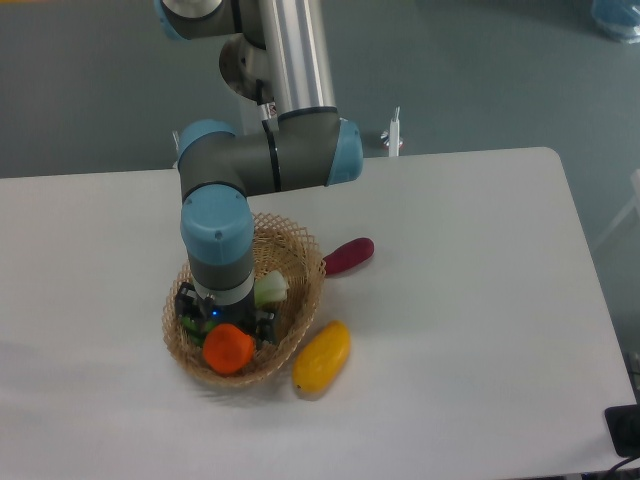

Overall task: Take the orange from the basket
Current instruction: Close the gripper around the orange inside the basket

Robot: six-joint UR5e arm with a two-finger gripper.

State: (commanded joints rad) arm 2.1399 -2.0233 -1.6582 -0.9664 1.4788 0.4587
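Note:
The orange lies in the near part of the light tan wicker basket, on the left half of the white table. My gripper points straight down into the basket, directly over the orange and at its top. The black fingers can be seen on both sides of the gripper, open, but I cannot tell whether they are around the orange.
A pale white-green item sits in the basket to the right of the gripper. A yellow mango-like fruit lies on the table against the basket's near right side. A dark red elongated item lies to the right of the basket.

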